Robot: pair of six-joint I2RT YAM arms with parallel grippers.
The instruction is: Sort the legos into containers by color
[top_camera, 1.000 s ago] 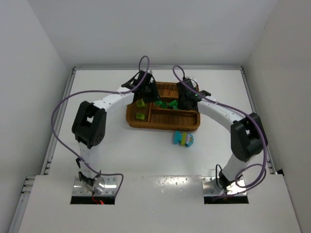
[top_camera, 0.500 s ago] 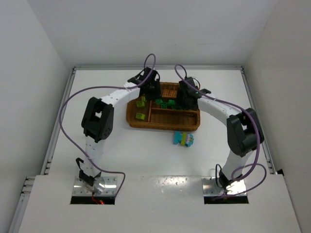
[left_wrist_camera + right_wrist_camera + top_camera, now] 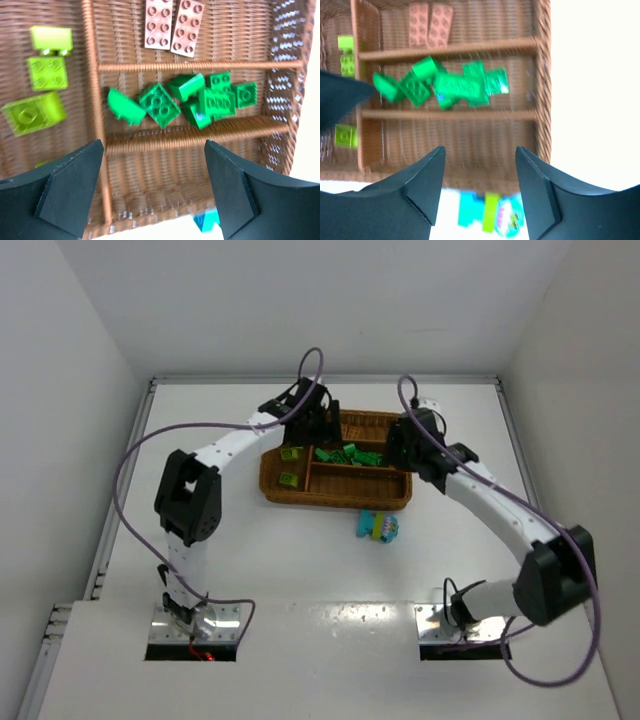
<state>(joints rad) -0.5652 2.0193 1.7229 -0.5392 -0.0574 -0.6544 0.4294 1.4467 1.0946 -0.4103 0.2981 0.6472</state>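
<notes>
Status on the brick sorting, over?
Left end effector and right end effector open, empty, over basket. Green bricks in middle slot; blue bricks outside on table. Nothing blocking.

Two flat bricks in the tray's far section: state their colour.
Bricks are pinkish orange-brown; clearest in left wrist view.

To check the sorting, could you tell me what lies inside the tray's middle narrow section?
Only dark green bricks, roughly seven, bunched together; anything beneath the overlapping ones is hidden.

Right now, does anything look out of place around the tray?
Yes. A small cluster of cyan and lime bricks lies on the table just outside the near wall of the wicker tray, unsorted. Inside, colours look separated.
</notes>
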